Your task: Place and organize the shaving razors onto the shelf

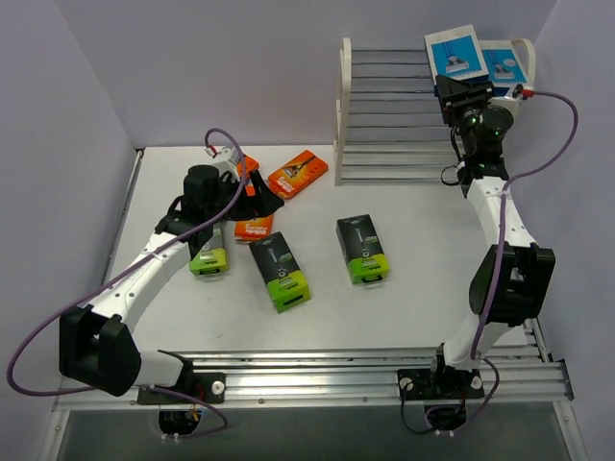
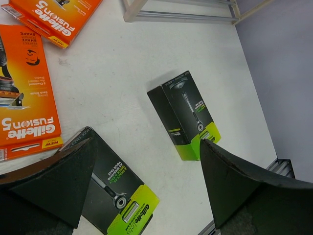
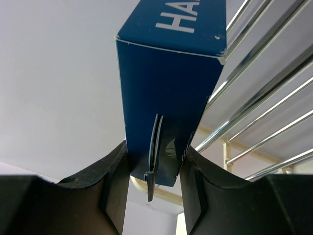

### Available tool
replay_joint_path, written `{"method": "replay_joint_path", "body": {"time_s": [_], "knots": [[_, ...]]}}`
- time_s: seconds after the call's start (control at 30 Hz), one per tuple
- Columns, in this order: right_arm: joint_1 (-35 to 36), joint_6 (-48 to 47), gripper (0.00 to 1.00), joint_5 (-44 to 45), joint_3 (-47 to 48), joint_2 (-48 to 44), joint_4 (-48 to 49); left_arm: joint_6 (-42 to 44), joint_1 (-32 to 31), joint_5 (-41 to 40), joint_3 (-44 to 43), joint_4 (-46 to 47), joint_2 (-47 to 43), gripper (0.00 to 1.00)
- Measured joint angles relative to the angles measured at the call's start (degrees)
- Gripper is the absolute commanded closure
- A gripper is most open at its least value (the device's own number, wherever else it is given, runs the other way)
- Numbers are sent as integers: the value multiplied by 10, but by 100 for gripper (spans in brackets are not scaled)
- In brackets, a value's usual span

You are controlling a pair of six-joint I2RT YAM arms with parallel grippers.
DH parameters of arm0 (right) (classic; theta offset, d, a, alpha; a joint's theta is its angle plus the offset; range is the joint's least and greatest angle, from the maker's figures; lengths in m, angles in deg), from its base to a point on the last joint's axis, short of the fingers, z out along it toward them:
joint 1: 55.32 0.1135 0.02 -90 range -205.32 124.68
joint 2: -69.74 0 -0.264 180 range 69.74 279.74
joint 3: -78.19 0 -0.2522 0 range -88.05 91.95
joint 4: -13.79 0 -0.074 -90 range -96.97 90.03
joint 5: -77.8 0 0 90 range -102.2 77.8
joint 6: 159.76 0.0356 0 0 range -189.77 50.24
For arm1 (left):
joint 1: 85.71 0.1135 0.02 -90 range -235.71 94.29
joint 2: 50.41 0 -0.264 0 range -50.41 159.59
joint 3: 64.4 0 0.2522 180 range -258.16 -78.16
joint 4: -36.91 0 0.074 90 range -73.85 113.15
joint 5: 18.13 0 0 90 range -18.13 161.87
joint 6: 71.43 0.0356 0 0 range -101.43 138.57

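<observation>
Right pincer (image 3: 154,161) pinching glossy blue cardboard pack (image 3: 168,73), upper right, against shelf (image 1: 343,96) of thin shiny rods. Left pincer (image 2: 146,147) spread wide, left of centre, near flat rectangular black-and-lime pack (image 2: 188,112).

White arms (image 1: 512,219), black joints (image 1: 524,279), purple cables (image 1: 574,113)

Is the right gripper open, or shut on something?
Shut on a blue pack: in the wrist view both fingers of the right gripper press the pack's sides, beside the shelf rods.
</observation>
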Motion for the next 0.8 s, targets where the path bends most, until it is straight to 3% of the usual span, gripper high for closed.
{"method": "replay_joint_path", "body": {"time_s": [0.8], "knots": [[-12, 12, 100, -9, 70, 85, 0, 0, 0, 1, 0, -12, 18, 6]]}}
